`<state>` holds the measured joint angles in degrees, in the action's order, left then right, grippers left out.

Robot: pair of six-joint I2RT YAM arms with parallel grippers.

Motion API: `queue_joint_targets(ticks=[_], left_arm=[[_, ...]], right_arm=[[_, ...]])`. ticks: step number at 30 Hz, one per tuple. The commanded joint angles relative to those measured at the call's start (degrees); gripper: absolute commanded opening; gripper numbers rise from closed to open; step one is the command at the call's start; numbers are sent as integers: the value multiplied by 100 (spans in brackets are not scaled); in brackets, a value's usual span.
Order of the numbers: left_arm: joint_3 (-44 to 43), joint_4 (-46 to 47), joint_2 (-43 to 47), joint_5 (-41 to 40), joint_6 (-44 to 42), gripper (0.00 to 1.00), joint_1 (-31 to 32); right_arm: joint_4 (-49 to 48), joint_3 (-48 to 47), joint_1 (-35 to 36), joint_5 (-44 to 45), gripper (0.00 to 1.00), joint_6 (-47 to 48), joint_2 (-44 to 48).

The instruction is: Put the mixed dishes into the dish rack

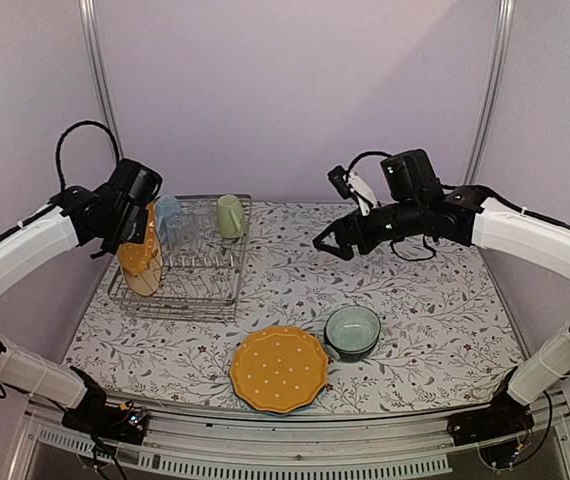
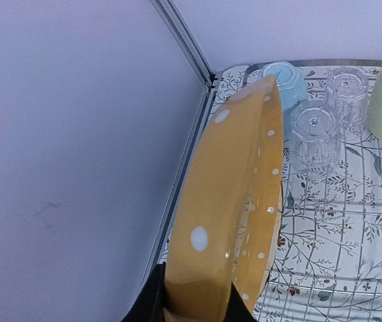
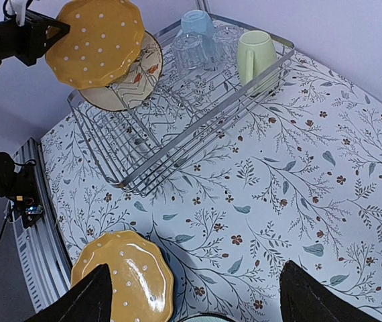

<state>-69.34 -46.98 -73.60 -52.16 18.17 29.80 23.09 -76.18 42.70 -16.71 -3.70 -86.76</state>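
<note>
The left arm reaches over the rack's (image 1: pixel 170 312) left end, its gripper (image 3: pixel 51 30) clamped on the rim of a yellow plate (image 2: pixel 231 201) held on edge just beside the standing tan plate (image 3: pixel 132 86). The right arm hangs over mid-table, well apart from the rack, its gripper (image 3: pixel 204 298) spread wide and empty. Mugs (image 3: pixel 255 54) crowd the rack's far end, its middle rows stand open, and a second yellow plate (image 1: pixel 279 368) and bowl (image 1: pixel 352 332) lie near the table's near edge.

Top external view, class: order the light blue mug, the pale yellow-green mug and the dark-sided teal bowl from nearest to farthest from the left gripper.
From the left gripper:
1. Light blue mug, far-left corner of the silver wire dish rack.
2. Pale yellow-green mug, the rack's far-right corner.
3. Teal bowl, outside the rack, near right.
</note>
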Motion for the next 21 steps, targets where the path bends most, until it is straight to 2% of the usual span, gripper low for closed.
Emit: queue_joint_targets(ticks=[1, 21], left_arm=[[-63, 607, -84, -338, -10, 0, -137], [530, 866, -481, 532, 268, 0, -301]], right_arm=[[-44, 77, -16, -25, 85, -1, -117], [67, 130, -9, -100, 85, 60, -213]])
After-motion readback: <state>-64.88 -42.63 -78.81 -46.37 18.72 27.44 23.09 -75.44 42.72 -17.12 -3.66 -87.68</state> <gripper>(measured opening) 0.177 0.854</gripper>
